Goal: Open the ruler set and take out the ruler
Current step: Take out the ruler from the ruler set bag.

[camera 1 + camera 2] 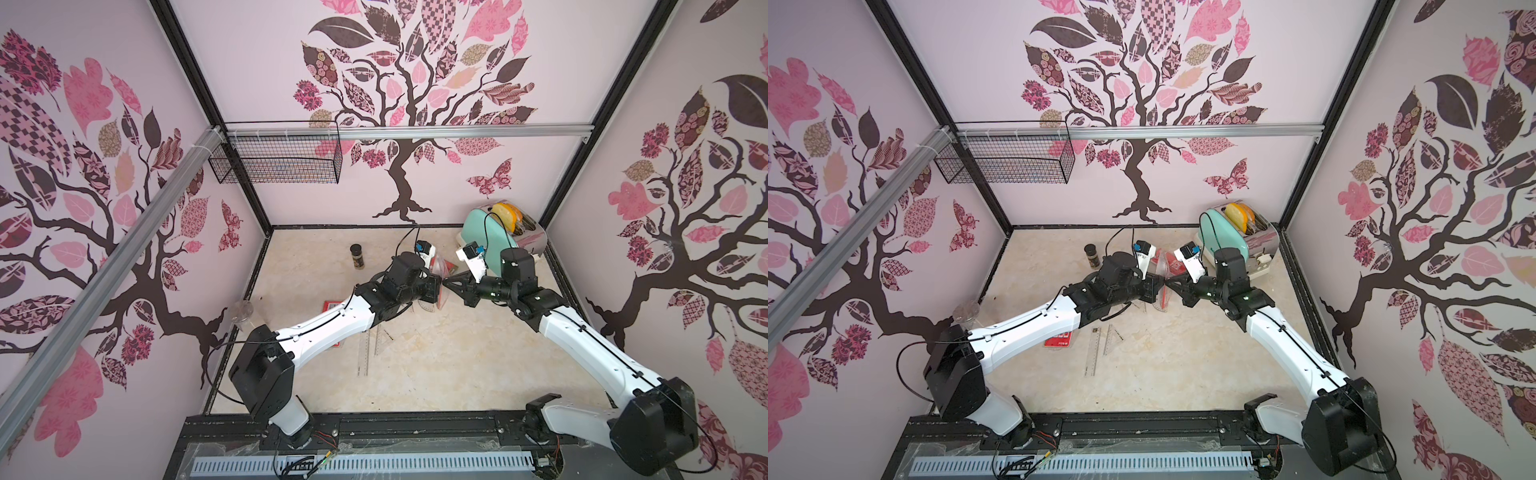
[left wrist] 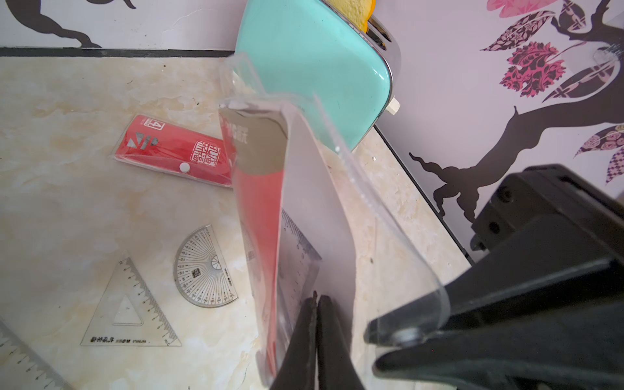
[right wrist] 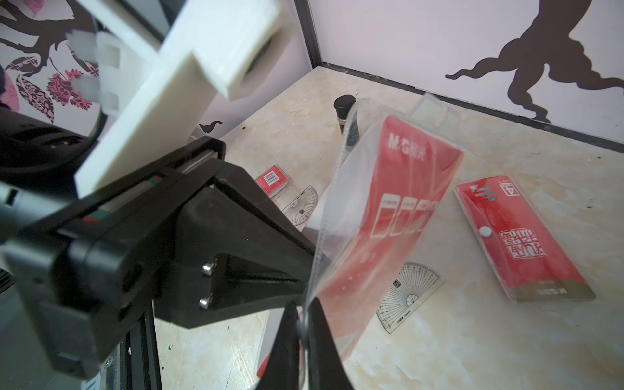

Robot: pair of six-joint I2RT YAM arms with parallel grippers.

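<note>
One clear, red-backed ruler set, aloft

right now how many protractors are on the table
2. One protractor lies just below the held pouch, near a flat pouch; the other lies farther off beside a barcoded pouch. More may be hidden.

We see the ruler set as clear glossy plastic over matt red card, the toaster glossy mint with shiny metal, the table smooth and marble-patterned.
</note>
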